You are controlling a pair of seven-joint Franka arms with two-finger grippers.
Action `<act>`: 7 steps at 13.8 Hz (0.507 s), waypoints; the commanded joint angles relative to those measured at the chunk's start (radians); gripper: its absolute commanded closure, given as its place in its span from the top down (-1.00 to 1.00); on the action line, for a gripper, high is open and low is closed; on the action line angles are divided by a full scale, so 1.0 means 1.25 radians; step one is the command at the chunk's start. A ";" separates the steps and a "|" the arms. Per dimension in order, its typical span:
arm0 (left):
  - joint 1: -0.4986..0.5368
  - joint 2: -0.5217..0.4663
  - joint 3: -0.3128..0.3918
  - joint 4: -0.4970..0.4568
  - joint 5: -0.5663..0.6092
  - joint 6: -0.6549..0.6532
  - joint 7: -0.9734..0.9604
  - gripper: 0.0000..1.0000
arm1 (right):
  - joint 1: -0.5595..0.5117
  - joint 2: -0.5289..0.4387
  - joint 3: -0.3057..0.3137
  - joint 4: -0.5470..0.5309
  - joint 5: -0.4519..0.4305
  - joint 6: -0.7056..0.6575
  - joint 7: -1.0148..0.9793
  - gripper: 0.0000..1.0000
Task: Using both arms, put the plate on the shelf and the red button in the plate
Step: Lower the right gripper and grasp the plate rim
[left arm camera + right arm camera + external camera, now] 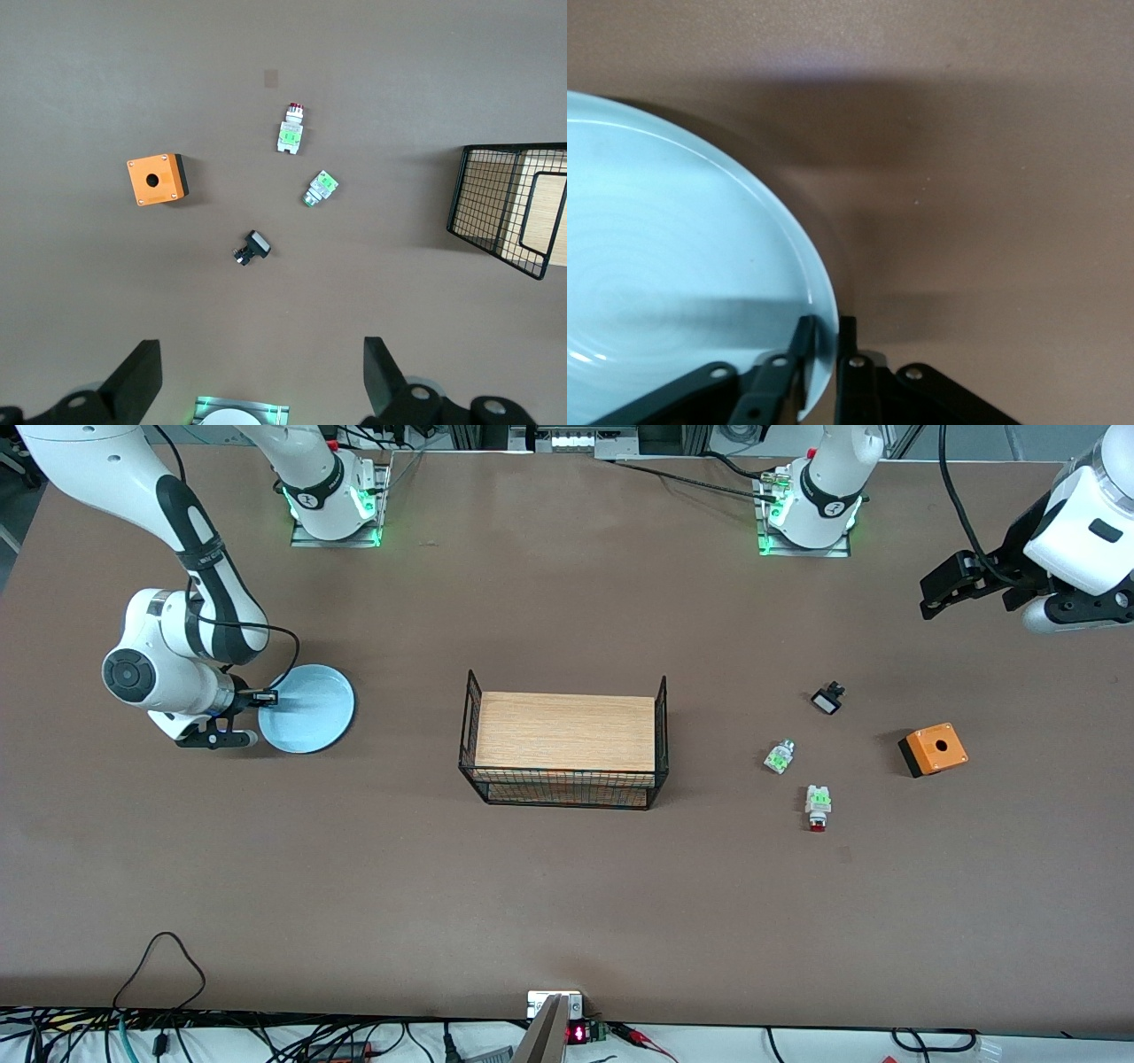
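Observation:
The pale light-blue plate (312, 710) lies on the table toward the right arm's end. My right gripper (264, 698) is closing on the plate's rim (826, 305), with one finger inside the rim and one outside. The red button (817, 808), white with a green block and a red cap, lies on the table toward the left arm's end; it also shows in the left wrist view (291, 133). My left gripper (941, 592) is open and empty, up in the air over the table's edge at the left arm's end (261, 359).
A black wire rack with a wooden top (564, 740) stands mid-table (509, 208). Near the red button lie a white-green piece (780, 756), a black-and-white piece (828, 698) and an orange box with a hole (933, 749).

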 commanded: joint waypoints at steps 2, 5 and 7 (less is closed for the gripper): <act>0.002 0.000 -0.002 0.015 0.008 -0.022 -0.009 1.00 | -0.008 -0.011 0.004 -0.009 -0.013 -0.006 0.004 -1.00; 0.002 0.001 0.000 0.015 0.011 -0.019 -0.008 1.00 | -0.008 -0.084 0.006 0.012 0.012 -0.097 0.005 -1.00; 0.002 0.003 0.000 0.015 0.010 -0.017 -0.008 1.00 | -0.005 -0.134 0.006 0.039 0.033 -0.166 0.013 -1.00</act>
